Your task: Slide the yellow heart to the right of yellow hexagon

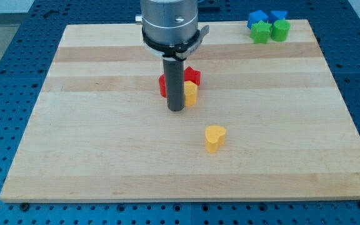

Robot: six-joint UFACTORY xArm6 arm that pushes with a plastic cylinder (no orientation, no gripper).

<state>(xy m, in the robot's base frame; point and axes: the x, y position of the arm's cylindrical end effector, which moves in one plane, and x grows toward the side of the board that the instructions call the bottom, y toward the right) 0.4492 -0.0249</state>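
Observation:
The yellow heart [215,137] lies on the wooden board, below and right of centre. The yellow hexagon [191,93] sits above it near the board's middle, partly hidden by my rod. My tip [176,109] rests on the board just left of the yellow hexagon, close to or touching it. The heart is well below and to the right of the tip, apart from it.
Two red blocks [193,75] sit right behind the yellow hexagon, one [162,85] mostly hidden by the rod. At the view's top right corner stand two blue blocks [258,17] and two green blocks [260,32]. The board edge [180,199] runs along the view's bottom.

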